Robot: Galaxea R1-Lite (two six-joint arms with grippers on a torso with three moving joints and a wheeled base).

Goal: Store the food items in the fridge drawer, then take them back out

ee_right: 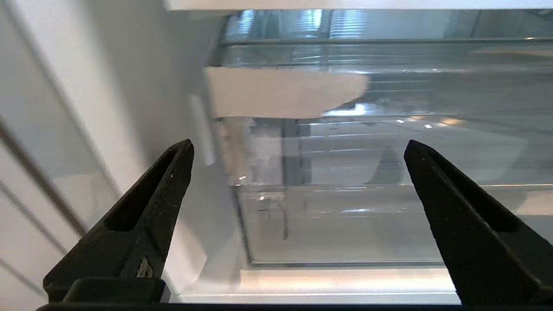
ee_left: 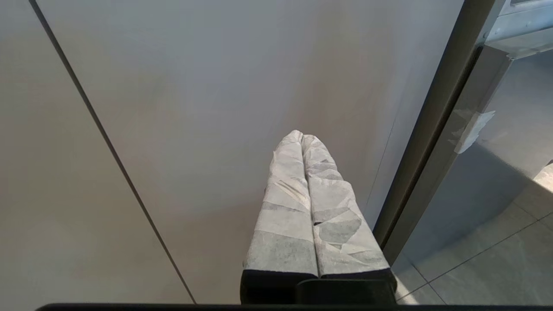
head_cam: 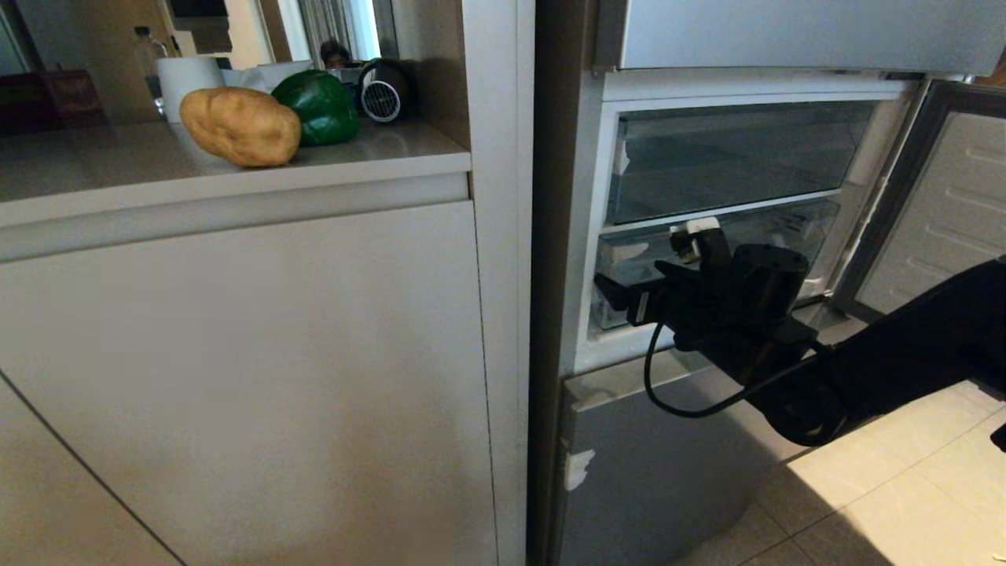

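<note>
My right claw (head_cam: 656, 271) stands wide open and empty before the see-through plastic fridge drawer (ee_right: 345, 194) of the blue-grey fridge, drawer not yet pulled out.

Risks, as I judge them: my fingers sit toward the drawer's near corner by the white frame, so a pull from here may skew the bin on its pale rail or slip off the smooth front; the open fridge door (head_cam: 935, 212) beside my arm could be knocked. My left claw (ee_left: 302, 138) hangs pressed shut, empty, by the cabinet front. Count: one oblong tan-brown potato (head_cam: 240, 126) and one glossy dark green bell pepper (head_cam: 321, 106), touching on the table (head_cam: 94, 177); two see-through bins; two claws.
</note>
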